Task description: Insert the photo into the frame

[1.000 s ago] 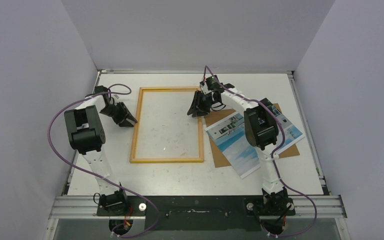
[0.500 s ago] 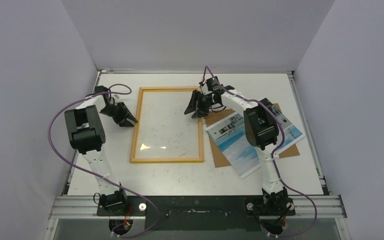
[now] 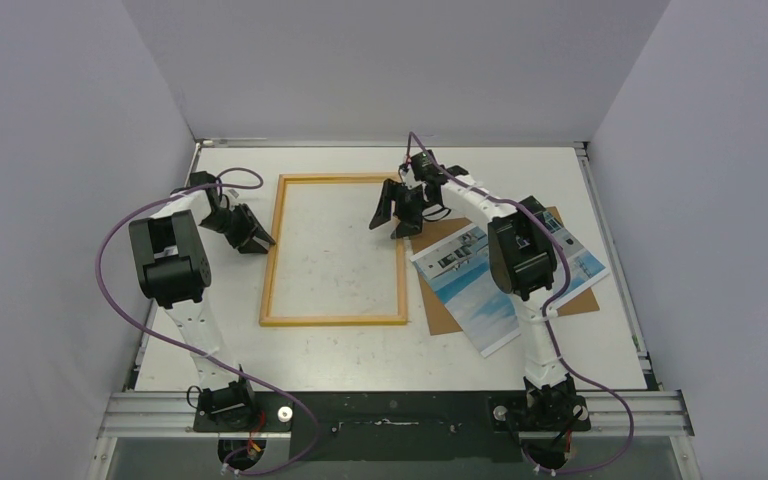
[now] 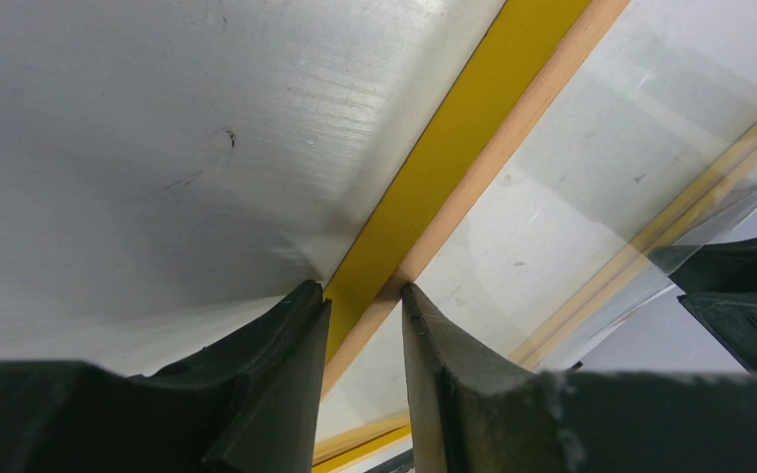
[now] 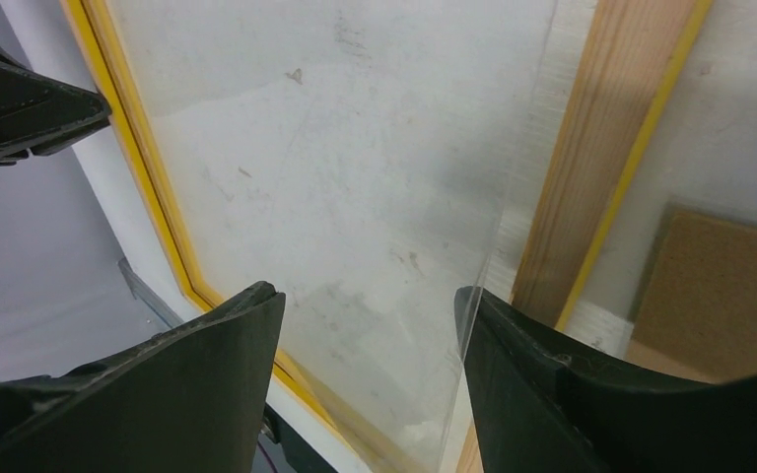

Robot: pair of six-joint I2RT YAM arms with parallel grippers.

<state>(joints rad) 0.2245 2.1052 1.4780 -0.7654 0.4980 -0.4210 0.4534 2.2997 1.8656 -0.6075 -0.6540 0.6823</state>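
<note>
Left wrist shows left gripper [image 4: 360, 293] pinching the frame [image 4: 453, 148]; right gripper [image 5: 367, 296] spread over it.

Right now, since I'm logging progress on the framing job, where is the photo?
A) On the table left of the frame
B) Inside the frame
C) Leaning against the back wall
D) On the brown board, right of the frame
D: in the top view the photo lies picture side up across the brown board, to the right of the frame, whose opening holds no print.
</note>
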